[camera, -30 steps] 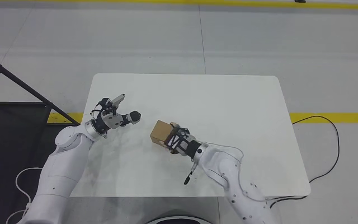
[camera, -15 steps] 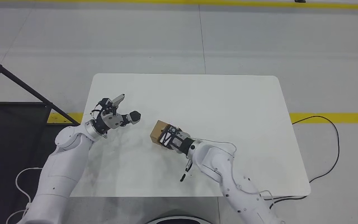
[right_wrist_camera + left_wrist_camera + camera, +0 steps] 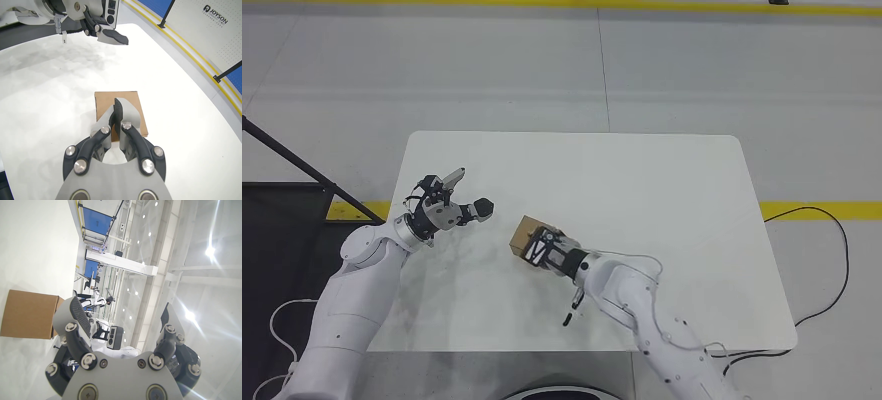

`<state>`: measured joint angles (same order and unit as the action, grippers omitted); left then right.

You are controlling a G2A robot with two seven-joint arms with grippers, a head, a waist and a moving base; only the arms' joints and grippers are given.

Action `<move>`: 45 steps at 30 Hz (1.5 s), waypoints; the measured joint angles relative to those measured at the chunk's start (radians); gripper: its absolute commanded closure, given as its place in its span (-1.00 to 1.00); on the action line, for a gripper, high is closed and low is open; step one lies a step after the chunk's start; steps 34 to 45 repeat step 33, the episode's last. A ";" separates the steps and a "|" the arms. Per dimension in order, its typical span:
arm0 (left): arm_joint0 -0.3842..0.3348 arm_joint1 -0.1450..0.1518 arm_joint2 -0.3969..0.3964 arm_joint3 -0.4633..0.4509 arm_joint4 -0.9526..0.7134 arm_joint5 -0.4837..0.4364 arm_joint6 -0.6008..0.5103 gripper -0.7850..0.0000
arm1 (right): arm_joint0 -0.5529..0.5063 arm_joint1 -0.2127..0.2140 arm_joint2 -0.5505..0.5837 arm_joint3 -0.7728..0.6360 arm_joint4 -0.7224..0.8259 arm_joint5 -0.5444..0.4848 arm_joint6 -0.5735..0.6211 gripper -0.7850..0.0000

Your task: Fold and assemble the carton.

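Okay, so I'm looking down from the top camera and the small brown carton (image 3: 525, 233) is sitting on the white desk (image 3: 672, 180), left of the middle and closer to the robot's side, turned at an angle to the desk's edges. The right pincer (image 3: 544, 250) is raised over the side of the carton that faces the robot. On the right wrist camera I'm seeing its two fingers (image 3: 130, 113) squeezed nearly together over the carton's top, with a strip of cardboard showing between them lower down, so it's shut on nothing. The flat top panel is facing up and looking closed from here.

The left pincer (image 3: 470, 192) is hanging over the left part of the desk, near the carton but not touching it. Its jaws are spread wide and holding nothing. From the left wrist camera I'm getting the carton off to one side, just past one ribbed pad (image 3: 79, 311), resting on the desk.
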<state>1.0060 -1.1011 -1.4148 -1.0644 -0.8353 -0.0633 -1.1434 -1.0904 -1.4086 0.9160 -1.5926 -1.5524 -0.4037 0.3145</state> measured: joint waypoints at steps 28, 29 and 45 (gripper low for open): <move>0.000 0.000 0.000 0.000 0.000 0.000 0.000 -1.00 | -0.322 0.089 0.314 -0.309 -0.033 -0.124 -0.357 -0.96; 0.000 0.000 0.000 0.000 0.000 0.000 0.000 -1.00 | -0.322 0.089 0.314 -0.308 -0.033 -0.124 -0.357 -0.98; 0.000 0.000 0.000 0.000 0.000 0.000 0.000 -1.00 | -0.322 0.089 0.314 -0.308 -0.033 -0.124 -0.357 -1.00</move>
